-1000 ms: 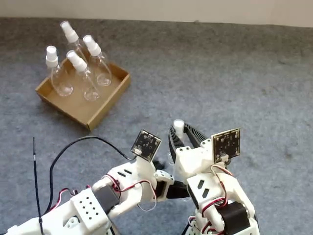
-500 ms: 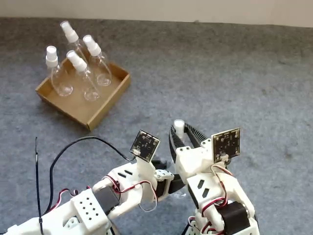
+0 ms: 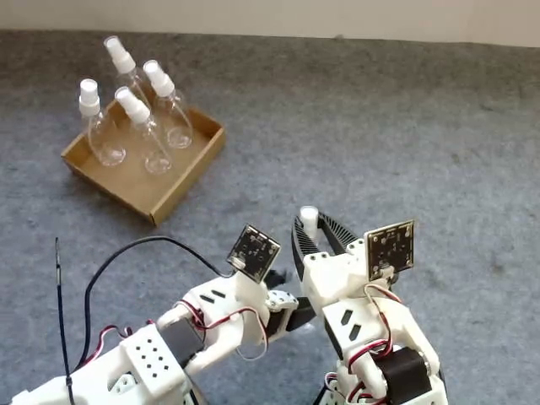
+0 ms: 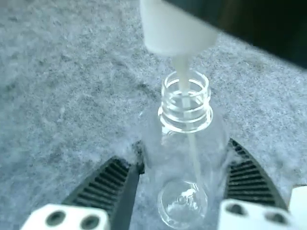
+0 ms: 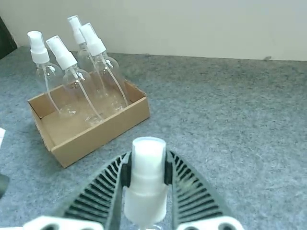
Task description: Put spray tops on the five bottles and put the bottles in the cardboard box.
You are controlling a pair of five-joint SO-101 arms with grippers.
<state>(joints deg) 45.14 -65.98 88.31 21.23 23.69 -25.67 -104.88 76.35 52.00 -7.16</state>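
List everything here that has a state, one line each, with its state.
four capped bottles: spray tops on, standing in the box.
cardboard box: open-topped, holding those four.
fifth bottle: neck open, no top seated.
spray top: above the neck, its tube inside the bottle, not seated.
left gripper: shut on the fifth bottle.
right gripper: shut on the spray top.

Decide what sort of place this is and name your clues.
Probably a robotics test bench: a left arm and right arm with exposed wiring, on a grey felt-covered table beside a cardboard box of spray bottles.
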